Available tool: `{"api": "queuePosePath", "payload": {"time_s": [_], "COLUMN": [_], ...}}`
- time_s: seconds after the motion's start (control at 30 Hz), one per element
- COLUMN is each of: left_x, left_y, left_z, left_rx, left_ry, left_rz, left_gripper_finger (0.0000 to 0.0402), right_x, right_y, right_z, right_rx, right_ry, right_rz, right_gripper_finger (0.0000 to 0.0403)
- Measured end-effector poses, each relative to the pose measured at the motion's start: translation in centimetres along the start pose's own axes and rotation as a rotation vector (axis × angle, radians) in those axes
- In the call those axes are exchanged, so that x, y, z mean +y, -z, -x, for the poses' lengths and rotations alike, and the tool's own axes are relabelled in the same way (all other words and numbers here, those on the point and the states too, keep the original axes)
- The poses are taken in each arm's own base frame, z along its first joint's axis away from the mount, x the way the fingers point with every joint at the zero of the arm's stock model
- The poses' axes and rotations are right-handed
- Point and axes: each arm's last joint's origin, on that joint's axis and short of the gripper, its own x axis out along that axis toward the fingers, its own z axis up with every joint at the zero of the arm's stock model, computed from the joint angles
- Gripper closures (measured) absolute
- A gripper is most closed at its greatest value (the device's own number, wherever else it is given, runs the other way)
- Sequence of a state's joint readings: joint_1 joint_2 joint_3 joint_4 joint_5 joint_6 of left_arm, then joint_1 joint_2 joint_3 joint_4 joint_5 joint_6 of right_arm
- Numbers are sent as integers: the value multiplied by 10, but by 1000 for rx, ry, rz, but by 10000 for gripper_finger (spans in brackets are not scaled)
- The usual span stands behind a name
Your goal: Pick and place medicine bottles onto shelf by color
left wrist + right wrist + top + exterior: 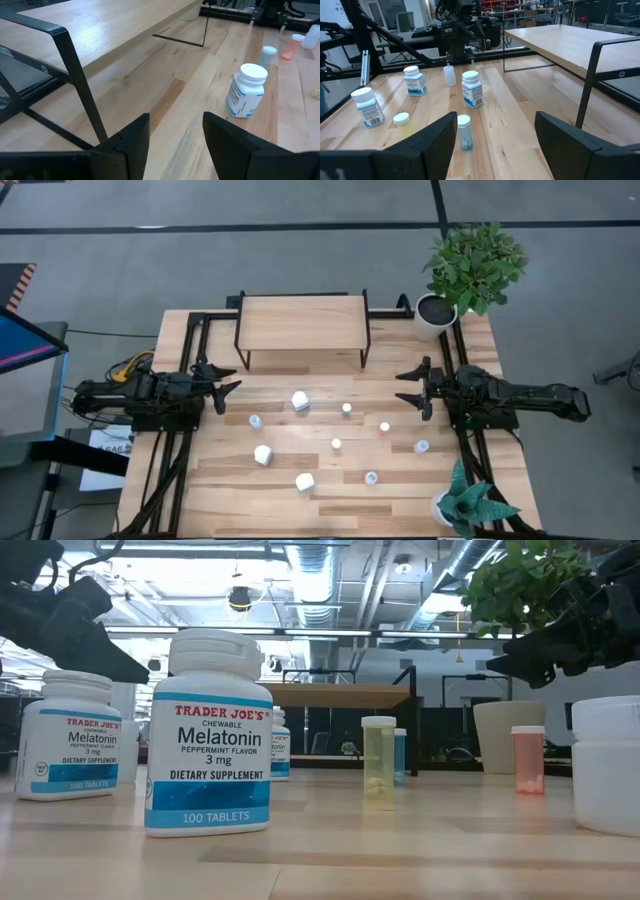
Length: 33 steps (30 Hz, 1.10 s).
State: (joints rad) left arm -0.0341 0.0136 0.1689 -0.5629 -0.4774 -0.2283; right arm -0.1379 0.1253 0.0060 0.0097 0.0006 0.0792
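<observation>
**Operator:** State the condition of both grippers.

**Technician:** The left gripper (228, 387) hangs near the table's (200, 480) left edge, fingers (131, 142) partly spread, with nothing between them. The right gripper (412, 387) hangs near the right edge, fingers spread wide, also empty. Both point toward the table's middle.

**Operator:** Locate the bottles and the shelf.

**Technician:** The shelf (302, 322) stands at the far edge, its top bare. All the bottles stand upright on the table in front of it (none is placed yet). A white bottle (300, 401) stands closest to the shelf, near the table's middle.

**Operator:** Which arm should take that bottle?

**Technician:** Judged from above, it lies inward from the left gripper and slightly toward the near edge, closer to that arm than to the right one. Its long axis is vertical, so a level approach with the fingers straddling its sides appears suitable. The small red bottle (384, 426) lies nearer the right gripper.
</observation>
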Motion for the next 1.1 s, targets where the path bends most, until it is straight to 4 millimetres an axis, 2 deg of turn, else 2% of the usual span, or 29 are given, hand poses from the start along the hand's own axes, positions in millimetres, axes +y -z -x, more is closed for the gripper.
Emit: {"api": "queuePosePath", "payload": {"time_s": [0.27, 0.37, 0.5, 0.67, 0.8, 0.93, 1.03, 1.1], "left_x": [1, 1, -2, -3, -4, -4, -4, -5], "left_y": [-4, -4, -4, -5, -7, -17, -24, -26], "left_z": [-1, -1, -1, -3, -4, -2, -1, 0], "left_rx": [-49, -51, -41, -70, -113, -223, -287, -295], "left_ry": [-66, -53, 33, 44, 42, 43, 47, 82], "left_rz": [-135, -120, 85, 350, 403, 487, 556, 544], "left_gripper_finger": [231, 231, 231, 231, 231, 231, 231, 231], "right_x": [0, 0, 0, 0, -1, -4, -4, -4], "right_y": [0, 0, 0, 0, 0, -1, -1, -1], "right_z": [0, 0, 0, 0, 0, 0, 0, 0], "right_rx": [0, 0, 0, 0, -4, -5, -6, -8], "right_ry": [0, 0, 0, 0, 16, 55, 58, 55], "right_rz": [0, 0, 0, 0, 8, 128, 125, 101], "right_gripper_finger": [112, 112, 112, 112, 112, 112, 112, 112]}}
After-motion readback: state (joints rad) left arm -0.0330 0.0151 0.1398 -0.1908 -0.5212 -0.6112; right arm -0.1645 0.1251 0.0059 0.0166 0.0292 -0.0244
